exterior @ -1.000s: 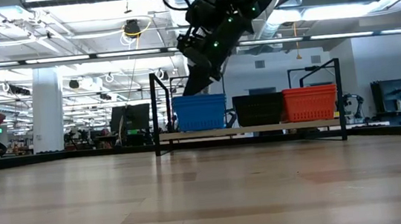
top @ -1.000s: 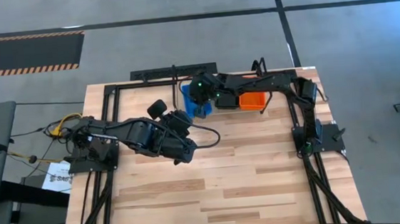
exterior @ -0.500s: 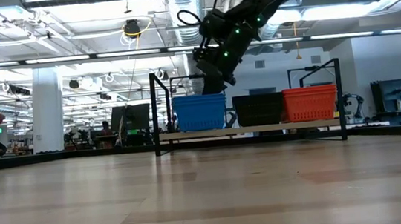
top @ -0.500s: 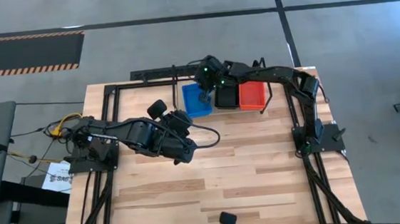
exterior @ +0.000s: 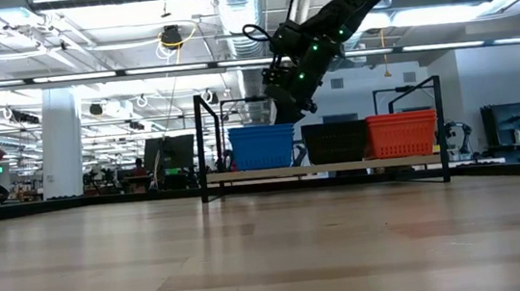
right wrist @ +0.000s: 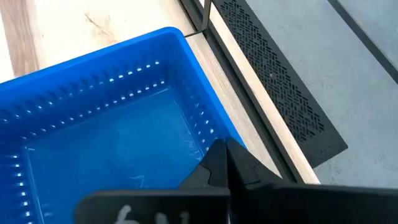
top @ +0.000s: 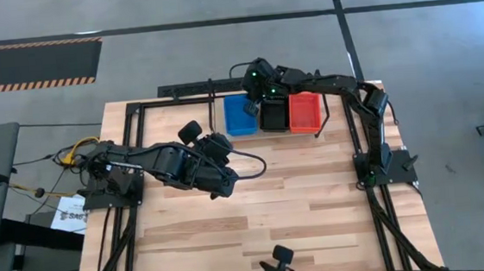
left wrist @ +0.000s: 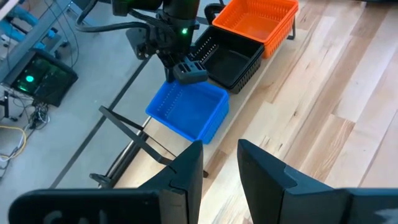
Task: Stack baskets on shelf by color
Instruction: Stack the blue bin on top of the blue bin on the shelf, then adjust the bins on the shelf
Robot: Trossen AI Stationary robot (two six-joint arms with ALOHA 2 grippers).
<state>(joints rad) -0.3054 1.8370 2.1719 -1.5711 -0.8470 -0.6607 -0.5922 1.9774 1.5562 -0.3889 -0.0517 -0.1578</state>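
Item: baskets on shelf [exterior: 325, 168], far edge of counter [top: 273, 202]
- Blue stack [top: 240, 116], black stack [top: 272, 114], red-orange stack [top: 304, 113] stand in one row on the board, black touching red-orange, a narrow gap between blue and black; no loose basket on the counter, so by my judgement the sorting is at or near its end

Item: my right gripper [top: 257, 95]
- Hangs above the rim where blue nears black, at the shelf's far side; my jaws are pressed fully together with nothing between them
- Doing it well: lift straight up and clear of the rims and the upright end loops before swinging home, so no sideways drag tips or shifts the blue stack

Item: my left gripper [left wrist: 221, 163]
- Waits over mid-counter, jaws narrowly parted, nothing in them

Item: what each view adds
- High view: gives the order of colours, but not the height of the stacks
- Low view: blue stack a little taller than the other two, bottoms seated on the board
- Left wrist view: black basket's interior bare
- Right wrist view: blue basket's slotted wall and floor close beneath me, nothing inside
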